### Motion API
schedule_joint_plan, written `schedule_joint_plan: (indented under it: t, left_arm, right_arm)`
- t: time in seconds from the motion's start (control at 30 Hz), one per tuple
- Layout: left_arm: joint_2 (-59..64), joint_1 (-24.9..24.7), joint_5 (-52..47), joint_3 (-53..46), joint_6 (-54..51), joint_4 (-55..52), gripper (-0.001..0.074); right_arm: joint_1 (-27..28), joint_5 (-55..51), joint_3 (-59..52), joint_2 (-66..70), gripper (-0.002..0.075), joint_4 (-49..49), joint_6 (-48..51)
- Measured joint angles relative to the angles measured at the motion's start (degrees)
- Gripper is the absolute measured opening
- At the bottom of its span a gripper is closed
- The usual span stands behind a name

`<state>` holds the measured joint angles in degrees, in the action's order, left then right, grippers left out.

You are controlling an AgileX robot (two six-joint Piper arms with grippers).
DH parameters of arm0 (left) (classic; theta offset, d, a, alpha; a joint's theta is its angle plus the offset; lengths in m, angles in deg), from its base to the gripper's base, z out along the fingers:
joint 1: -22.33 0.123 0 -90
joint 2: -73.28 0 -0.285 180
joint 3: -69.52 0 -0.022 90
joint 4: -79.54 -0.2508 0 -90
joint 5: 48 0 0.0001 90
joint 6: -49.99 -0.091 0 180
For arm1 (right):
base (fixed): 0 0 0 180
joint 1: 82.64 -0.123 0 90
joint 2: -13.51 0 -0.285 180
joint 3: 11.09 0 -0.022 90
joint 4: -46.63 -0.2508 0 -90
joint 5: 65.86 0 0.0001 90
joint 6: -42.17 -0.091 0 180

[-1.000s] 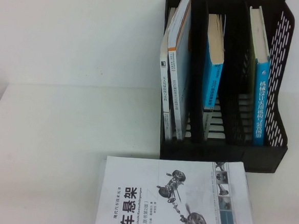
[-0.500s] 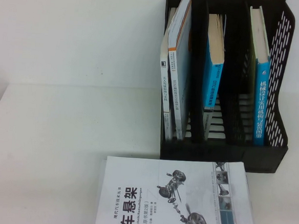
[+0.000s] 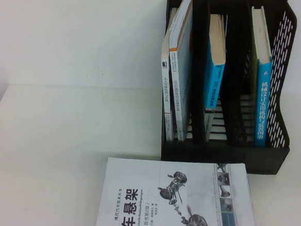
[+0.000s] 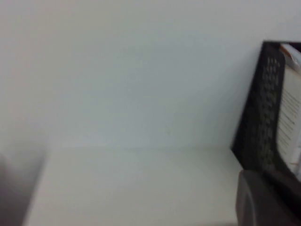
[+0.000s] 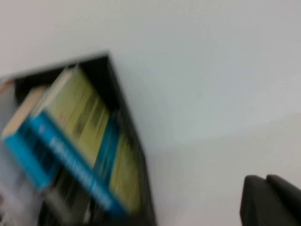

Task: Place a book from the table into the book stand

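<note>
The book (image 3: 178,203) lies flat and face up at the bottom centre of the high view, its lower part cut off by the frame edge. Its white cover carries grey suspension drawings, a big black Chinese title and a teal strip. It rests on the white worktop (image 3: 60,148), its top edge just before the stand (image 3: 281,91), a black three-compartment rack standing upright at the upper right.

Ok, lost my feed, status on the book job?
Left gripper and right gripper shut, empty, off the book. Book flat on table, before book stand. Nothing in the way.
</note>
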<state>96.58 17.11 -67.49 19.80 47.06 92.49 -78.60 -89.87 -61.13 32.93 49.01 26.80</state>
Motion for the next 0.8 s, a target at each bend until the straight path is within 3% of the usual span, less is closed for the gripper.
schedule_joint_plan:
  t: [0.27,0.43,0.63,0.8]
  left_arm:
    - [18.67,0.00,0.53,1.06,0.00,20.47,-0.0002]
    - [26.98,0.00,-4.48,2.23,-10.98,36.13,-0.0002]
    - [30.93,0.00,-10.56,2.75,-26.11,49.49,-0.0002]
    - [30.94,0.00,-11.70,2.75,-28.95,51.51,-0.0003]
  right_arm:
    - [0.00,-16.11,7.68,21.96,0.0005,-32.58,31.17]
    - [-0.03,-17.62,4.03,36.67,0.0005,-48.01,45.52]
    - [-0.13,-12.44,0.80,46.19,0.0006,-54.13,51.87]
    - [-3.01,-10.12,0.80,52.53,0.0005,-54.94,54.46]
